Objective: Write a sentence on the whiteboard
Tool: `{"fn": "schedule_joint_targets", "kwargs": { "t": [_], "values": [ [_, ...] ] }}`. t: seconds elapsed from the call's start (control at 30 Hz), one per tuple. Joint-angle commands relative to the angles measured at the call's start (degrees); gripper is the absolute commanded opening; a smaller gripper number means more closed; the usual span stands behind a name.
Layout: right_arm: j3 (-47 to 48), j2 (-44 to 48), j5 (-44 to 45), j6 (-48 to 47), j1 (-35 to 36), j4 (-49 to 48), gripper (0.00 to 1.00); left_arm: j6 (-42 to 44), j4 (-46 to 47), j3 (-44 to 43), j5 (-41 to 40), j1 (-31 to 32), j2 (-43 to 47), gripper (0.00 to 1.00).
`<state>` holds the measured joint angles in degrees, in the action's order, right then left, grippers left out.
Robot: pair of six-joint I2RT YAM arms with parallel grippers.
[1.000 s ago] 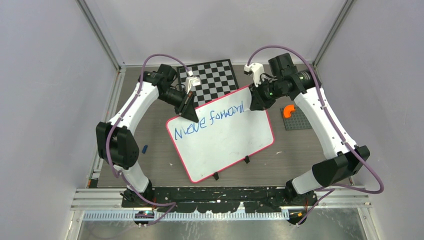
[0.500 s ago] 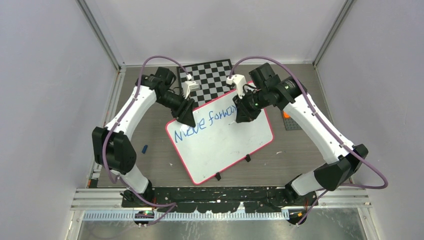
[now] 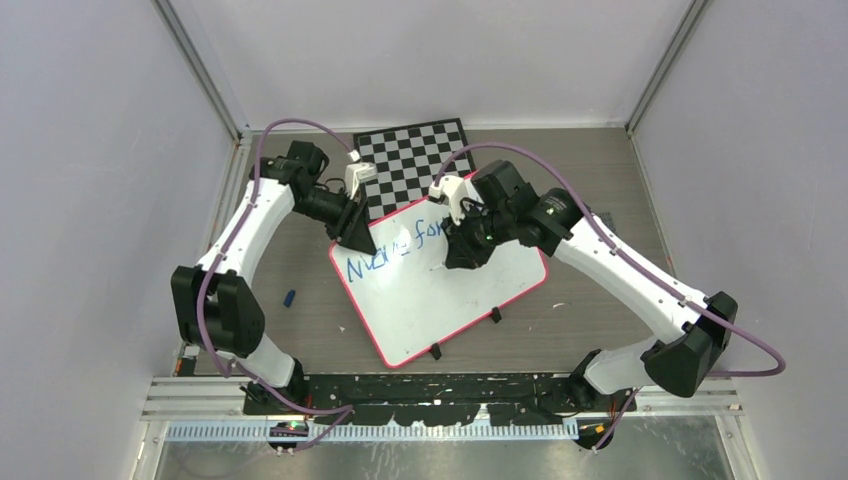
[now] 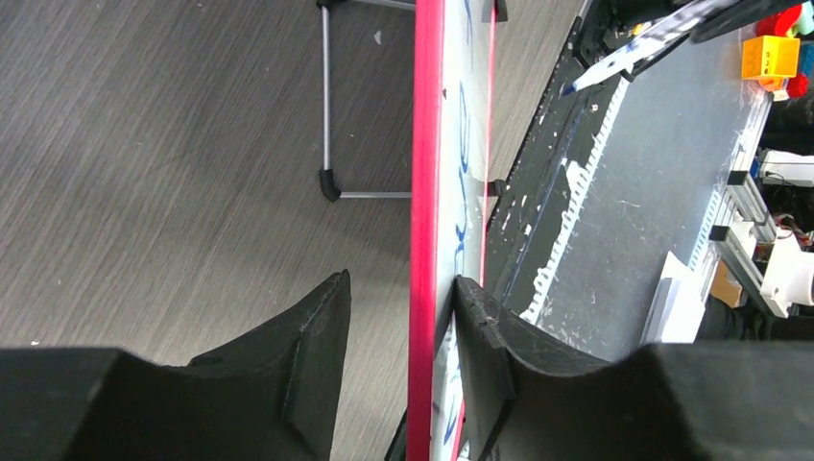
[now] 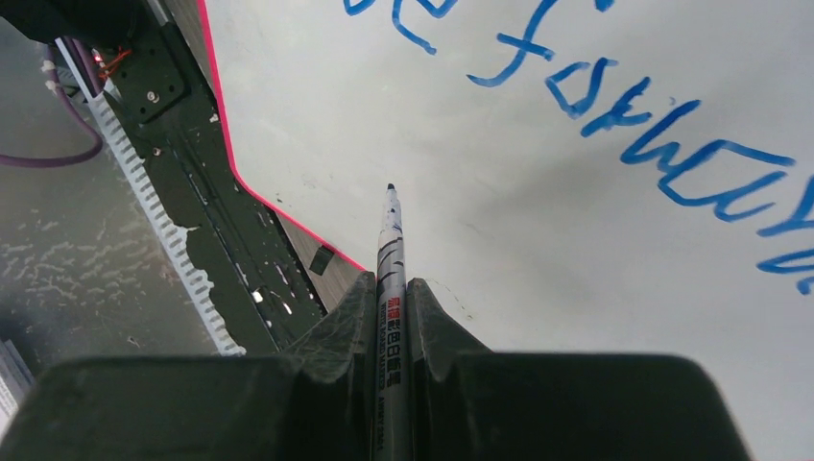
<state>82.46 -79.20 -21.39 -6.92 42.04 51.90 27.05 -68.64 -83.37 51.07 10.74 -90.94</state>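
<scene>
1. The whiteboard, white with a red-pink rim, lies turned at an angle in the middle of the brown table. It sits between the two arms, with two black clip feet on its near edge.
2. The sentence is written in blue along the far part of the board. From above it reads "Move for" before the right arm covers the rest. The right wrist view shows more blue letters of "forward".
3. The right gripper hangs over the middle of the board, just below the lettering. It is clenched on a marker. The marker's tip points at bare white surface, and whether it touches cannot be told.
4. The left gripper is at the board's far left corner. In its wrist view the jaws stand released on either side of the red rim, with one finger clearly apart from it.
5. A black-and-white checkered board lies just beyond the whiteboard.
6. A small blue object rests on the table to the left of the whiteboard.
</scene>
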Motion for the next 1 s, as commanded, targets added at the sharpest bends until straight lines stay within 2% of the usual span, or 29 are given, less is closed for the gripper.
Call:
{"fn": "schedule_joint_targets", "kwargs": {
  "t": [0.0,0.4,0.47,0.83,0.97],
  "values": [
    [-2.01,1.44,2.46,2.29,3.48,-7.15,0.0,0.51,0.03,0.99,0.33,-0.85,2.76,0.42],
    [-6.25,2.19,4.07,3.67,6.82,-13.4,0.0,0.06,0.37,1.12,0.95,-0.9,2.42,0.23],
    [-6.57,2.0,4.8,3.59,7.68,-14.19,0.0,0.07,0.56,1.34,1.05,-0.9,2.36,0.17],
    [-7.07,0.74,7.03,1.79,12.13,-14.03,0.0,0.13,0.89,1.99,1.36,-0.85,3.03,0.0],
    [-7.44,0.45,8.14,1.08,12.47,-14.65,0.0,0.14,0.92,2.19,1.58,-0.76,3.39,0.0]
  ]
}}
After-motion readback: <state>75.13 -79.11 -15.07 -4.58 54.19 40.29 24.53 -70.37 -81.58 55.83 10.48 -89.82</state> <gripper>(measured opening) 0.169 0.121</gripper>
